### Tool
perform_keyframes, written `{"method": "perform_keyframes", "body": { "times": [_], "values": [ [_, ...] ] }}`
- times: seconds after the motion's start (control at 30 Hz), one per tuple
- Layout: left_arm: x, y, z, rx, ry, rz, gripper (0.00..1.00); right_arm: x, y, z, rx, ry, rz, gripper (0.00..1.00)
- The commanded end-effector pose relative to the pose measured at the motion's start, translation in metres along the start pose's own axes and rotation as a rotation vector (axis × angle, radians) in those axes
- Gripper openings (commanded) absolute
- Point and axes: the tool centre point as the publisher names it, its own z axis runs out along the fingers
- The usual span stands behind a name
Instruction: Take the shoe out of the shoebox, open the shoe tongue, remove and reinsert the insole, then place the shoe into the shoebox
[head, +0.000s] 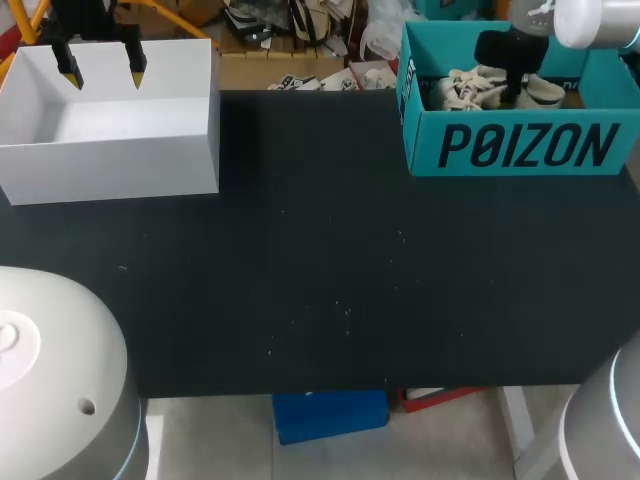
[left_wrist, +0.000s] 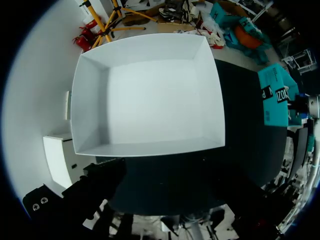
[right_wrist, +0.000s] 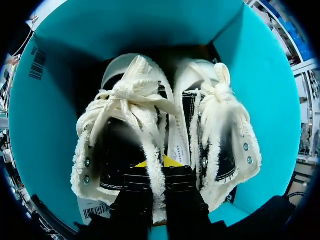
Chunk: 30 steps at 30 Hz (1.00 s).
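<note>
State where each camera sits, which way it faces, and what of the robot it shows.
Head: above and behind, looking down on the table; left gripper and right arm show.
Left wrist: above the white box, looking straight in; dark left gripper parts and the right arm show.
Right wrist: above the teal shoebox, facing the shoes; right gripper shows.
Shared: head and left wrist both see the white box and shoebox.
</note>
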Motion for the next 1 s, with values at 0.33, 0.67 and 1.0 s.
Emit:
{"method": "perform_keyframes", "body": {
  "times": [0.33, 0.67, 1.0],
  "values": [
    [0.000, 0.001, -0.001, -0.001, -0.001, -0.001, 1.00, 0.000, -0.016, -0.112, 0.004, -0.011, -0.035, 0.00],
    [0.000, 0.001, -0.001, -0.001, -0.001, -0.001, 1.00, 0.001, -0.015, -0.187, 0.061, -0.074, -0.096, 0.00],
    [0.000, 0.001, -0.001, -0.001, -0.001, -0.001, 1.00, 0.068, 0.046, -0.250, 0.068, -0.089, -0.086, 0.00]
  ]
}}
